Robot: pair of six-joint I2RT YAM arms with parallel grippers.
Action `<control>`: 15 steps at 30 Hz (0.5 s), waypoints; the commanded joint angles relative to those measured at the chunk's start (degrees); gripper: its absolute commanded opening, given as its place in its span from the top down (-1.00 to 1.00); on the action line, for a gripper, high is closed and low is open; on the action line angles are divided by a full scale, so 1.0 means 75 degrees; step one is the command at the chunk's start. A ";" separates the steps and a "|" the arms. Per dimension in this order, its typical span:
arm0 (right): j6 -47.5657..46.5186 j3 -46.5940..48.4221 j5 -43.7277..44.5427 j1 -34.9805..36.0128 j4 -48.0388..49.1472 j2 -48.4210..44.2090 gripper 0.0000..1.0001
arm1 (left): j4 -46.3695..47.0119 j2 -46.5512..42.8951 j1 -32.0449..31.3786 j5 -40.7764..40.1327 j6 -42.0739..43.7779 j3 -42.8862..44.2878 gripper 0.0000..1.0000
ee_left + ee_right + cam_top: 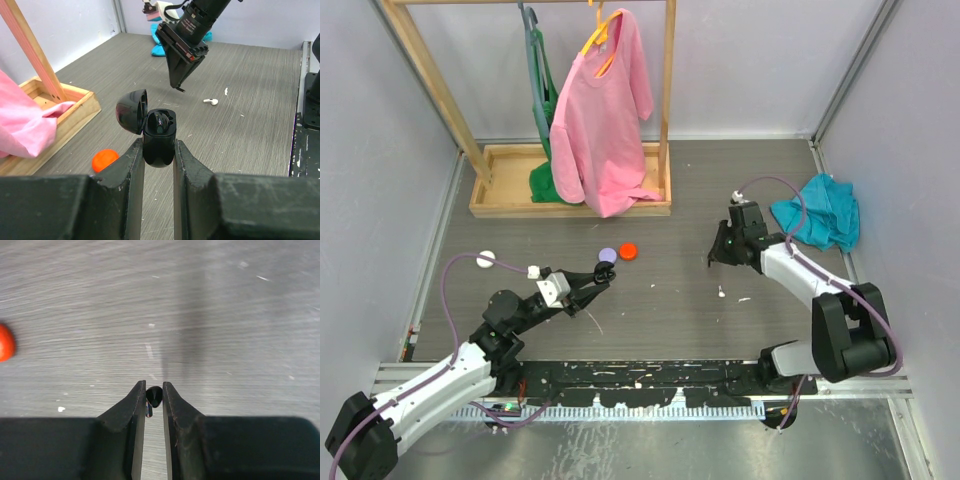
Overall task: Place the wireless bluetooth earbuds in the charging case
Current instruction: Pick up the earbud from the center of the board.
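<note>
- The table (pixel 660 320) has a grey wood-grain top, scuffed and dotted with small white flecks. Pale walls close it in along the far edge and both sides.
- A black strip (pixel 650 372) spattered with white runs along the near edge, where the two arms are bolted.
- At the far left corner stands a wooden clothes rack (pixel 570 208). A pink shirt (pixel 605 120) and a green garment (pixel 542 180) hang from it, and the shirt's hem reaches the rack's base.
- A teal cloth (pixel 818 212) lies crumpled near the far right corner.
- The left gripper (pixel 158 146) is clamped on a black charging case (pixel 160 132), held off the table left of centre. The case's lid (pixel 131 111) is swung open to one side. Something dark sits in the case's well, too unclear to name.
- The right gripper (pixel 154 390) points tips-down right of centre, off the surface. Its jaws are narrow and pinch a small dark earbud (pixel 154 396).
- A white earbud (pixel 721 292) lies on the table near the right gripper, on its near-edge side and not touching it.
- A lilac round case (pixel 608 255) and a red round case (pixel 628 251) lie side by side near the middle of the table, just beyond the left gripper.
</note>
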 commanded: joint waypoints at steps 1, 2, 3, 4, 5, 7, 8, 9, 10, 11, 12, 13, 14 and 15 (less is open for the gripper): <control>0.0067 -0.0111 -0.0242 0.0610 0.1345 -0.0513 0.69 | 0.0299 -0.0112 -0.0015 -0.0097 0.0004 0.0311 0.99; 0.0072 -0.0177 -0.0314 0.0728 0.1568 -0.0615 0.69 | 0.0310 -0.0132 -0.0005 -0.0141 0.0004 0.0291 1.00; 0.0078 -0.0256 -0.0370 0.0863 0.1807 -0.0736 0.69 | 0.0334 -0.0162 -0.0014 -0.0186 0.0004 0.0268 0.99; 0.0072 -0.0326 -0.0451 0.0974 0.2042 -0.0918 0.69 | 0.0345 -0.0192 -0.0008 -0.0232 0.0010 0.0248 1.00; 0.0032 -0.0399 -0.0535 0.1069 0.2275 -0.1077 0.69 | 0.0361 -0.0223 -0.0015 -0.0253 0.0012 0.0231 0.99; -0.0065 -0.0583 -0.0558 0.1259 0.2724 -0.1419 0.69 | 0.0325 -0.0312 -0.0010 -0.0320 0.0016 0.0217 1.00; -0.0101 -0.0709 -0.0573 0.1337 0.3015 -0.1613 0.69 | 0.0297 -0.0365 -0.0014 -0.0340 0.0014 0.0217 0.99; -0.0129 -0.0850 -0.0617 0.1399 0.3324 -0.1801 0.69 | 0.0284 -0.0427 -0.0014 -0.0367 0.0016 0.0202 0.99; -0.0148 -0.1014 -0.0666 0.1461 0.3670 -0.2006 0.69 | 0.0306 -0.0473 -0.0007 -0.0402 0.0016 0.0177 0.99; -0.0180 -0.1169 -0.0701 0.1552 0.3978 -0.2189 0.69 | 0.0334 -0.0501 -0.0010 -0.0441 0.0016 0.0156 1.00; -0.0216 -0.1320 -0.0724 0.1638 0.4333 -0.2396 0.69 | 0.0355 -0.0532 -0.0012 -0.0490 0.0016 0.0124 1.00; -0.0256 -0.1491 -0.0729 0.1740 0.4692 -0.2591 0.69 | 0.0385 -0.0545 -0.0014 -0.0503 0.0016 0.0104 1.00; -0.0303 -0.1691 -0.0739 0.1842 0.4995 -0.2751 0.69 | 0.0391 -0.0556 -0.0011 -0.0521 0.0013 0.0100 1.00; -0.0358 -0.1815 -0.0777 0.1937 0.5316 -0.2922 0.69 | 0.0393 -0.0564 -0.0015 -0.0506 0.0015 0.0099 1.00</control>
